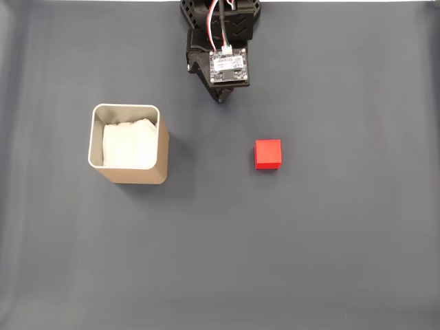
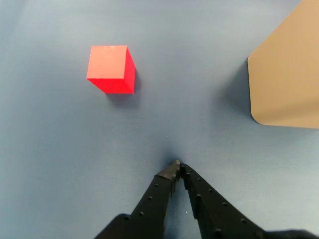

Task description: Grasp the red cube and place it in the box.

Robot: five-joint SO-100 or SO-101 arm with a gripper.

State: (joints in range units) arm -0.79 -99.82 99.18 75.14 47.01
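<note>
Fixed view, gripper: seen from above at the top centre of the picture, folded beneath the arm's black body and a small circuit board with red, white and black wires; only a dark tip is shown pointing down the picture, so the jaw opening cannot be judged here.
Fixed view, red cube: set on the dark grey table, below the jaw tip and a little to its right in the picture, apart from it, untouched.
Fixed view, box: placed to the left of the jaws and somewhat below them, well apart from the cube; tan walls, a pale rim and white lining inside are seen.
Wrist view, gripper: two black fingers are seen rising from the lower edge, their tips brought together at a point; the jaws are closed, or nearly so, and nothing is held between them.
Wrist view, red cube: found ahead of the fingertips and off to their left, resting flat on the table.
Wrist view, box: a tan wall with a rounded corner is shown ahead and to the right of the jaws, cut off by the picture's edge.
</note>
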